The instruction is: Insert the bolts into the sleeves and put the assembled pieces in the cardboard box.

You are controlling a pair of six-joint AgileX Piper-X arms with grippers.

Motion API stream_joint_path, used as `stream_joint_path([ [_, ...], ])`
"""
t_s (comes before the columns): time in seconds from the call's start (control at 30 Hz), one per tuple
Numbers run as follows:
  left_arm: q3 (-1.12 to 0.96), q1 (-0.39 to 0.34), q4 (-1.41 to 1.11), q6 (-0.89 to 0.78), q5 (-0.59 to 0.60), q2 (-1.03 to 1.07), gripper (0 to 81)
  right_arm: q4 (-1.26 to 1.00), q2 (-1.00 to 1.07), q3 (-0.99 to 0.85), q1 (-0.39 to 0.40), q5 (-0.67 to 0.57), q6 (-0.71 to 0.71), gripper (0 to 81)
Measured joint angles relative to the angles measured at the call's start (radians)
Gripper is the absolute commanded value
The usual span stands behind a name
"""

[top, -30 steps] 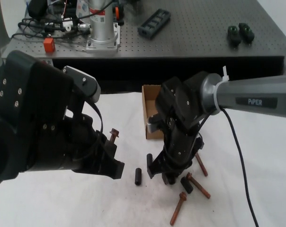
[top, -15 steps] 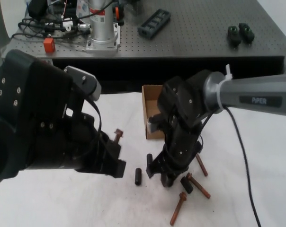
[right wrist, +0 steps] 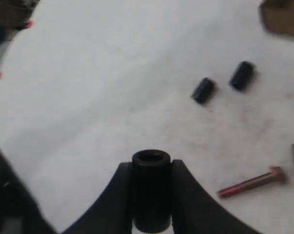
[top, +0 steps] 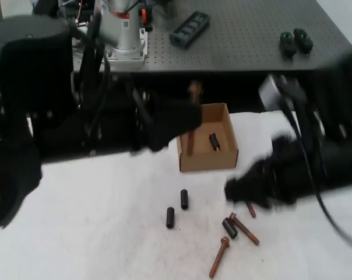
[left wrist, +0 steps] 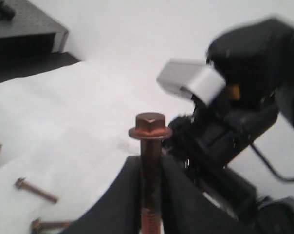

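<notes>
The left pincer is clamped on the shank of a copper bolt. The bolt's long axis runs across the fingers, with its hex head out to one side. The right pincer grips a black sleeve the same way, crosswise between the fingers, open bore facing outward. On the white surface, loose sleeves lie toward the near edge (two of them pointing from near edge to far edge). Loose bolts lie slanted just beside them. The cardboard box sits by the far edge with a dark piece inside.
</notes>
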Motion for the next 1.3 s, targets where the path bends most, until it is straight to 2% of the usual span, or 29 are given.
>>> stream_joint_path([
  [0.1,0.000,0.000,-0.036,-0.041,0.021,0.034,0.7,-0.134,-0.007,0.060,0.050,-0.026,0.073,1.8],
  [0.2,0.000,0.000,-0.050,-0.059,0.033,0.053,0.7,-0.317,-0.004,0.100,0.067,-0.035,0.167,1.8],
  [0.43,0.000,0.000,-0.058,-0.066,0.037,0.055,0.7,-0.560,-0.005,0.103,0.069,-0.008,0.229,1.8],
  [1.3,0.000,0.002,-0.079,-0.066,0.014,0.055,0.7,-0.656,-0.041,0.105,0.069,0.073,0.241,1.8],
])
